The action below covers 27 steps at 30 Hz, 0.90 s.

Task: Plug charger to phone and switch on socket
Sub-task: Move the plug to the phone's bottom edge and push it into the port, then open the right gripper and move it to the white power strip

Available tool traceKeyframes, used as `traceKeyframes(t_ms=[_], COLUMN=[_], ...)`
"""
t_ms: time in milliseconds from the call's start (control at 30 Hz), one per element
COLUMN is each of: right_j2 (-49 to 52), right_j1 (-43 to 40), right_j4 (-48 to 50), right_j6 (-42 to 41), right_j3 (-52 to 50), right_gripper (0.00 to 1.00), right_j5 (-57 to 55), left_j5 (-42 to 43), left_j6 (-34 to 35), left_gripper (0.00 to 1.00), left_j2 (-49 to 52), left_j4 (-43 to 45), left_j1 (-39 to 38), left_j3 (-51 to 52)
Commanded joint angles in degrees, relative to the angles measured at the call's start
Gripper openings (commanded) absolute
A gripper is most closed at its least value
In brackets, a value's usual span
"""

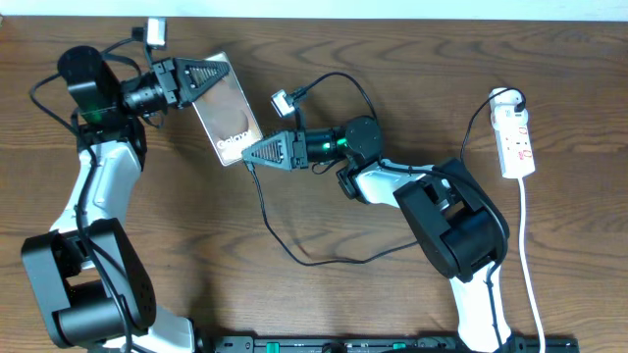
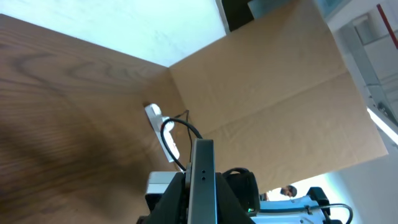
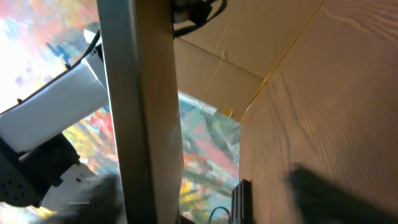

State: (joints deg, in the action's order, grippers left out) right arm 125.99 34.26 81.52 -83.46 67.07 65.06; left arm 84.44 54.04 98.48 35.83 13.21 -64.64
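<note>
Phone lies diagonal, lettered end toward right gripper — jaws unreadable — left gripper pinching it.

- Left arm and right arm: white shells, black joints (green lights glowing near wrists).
- Black ribbed triangular jaws.
- Looping black cables.

The glossy grey phone is tilted. The thin black charger curls away below it. The white socket lies well to the phone's right.
</note>
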Motion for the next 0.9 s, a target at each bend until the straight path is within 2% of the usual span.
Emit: traceKeyframes(t_ms=[0,233,433,600,867], right_j2=[-0.4,-0.4,-0.4,-0.4,-0.4], right_j1=[-0.1,-0.7,-3.5,-5.4,-5.8], right_j4=[0.1,0.1,-1.9,-8.7,-29.7], right_j6=[1.3,1.2,1.3,3.4,12.9], right_j3=[0.7,0.7,0.7,0.7,0.7], right_gripper=[0.99,0.99,0.99,0.99,0.99], right_j5=[-0.6,0.7,3.5,5.2,2.3], left_j5=[0.7,1.2,4.4,5.6,5.6], left_j6=[-0.3,-0.4,0.4,3.0,3.5], left_gripper=[0.07,0.08,0.07,0.07,0.07], left_j2=[-1.2,-1.2,-1.2,-1.2,-1.2], left_j4=[0.3,0.3,0.2,0.2,0.2], left_j1=[0.3,3.3,9.5,12.1,12.1], left_j3=[-1.2,-1.2,-1.2,-1.2,-1.1])
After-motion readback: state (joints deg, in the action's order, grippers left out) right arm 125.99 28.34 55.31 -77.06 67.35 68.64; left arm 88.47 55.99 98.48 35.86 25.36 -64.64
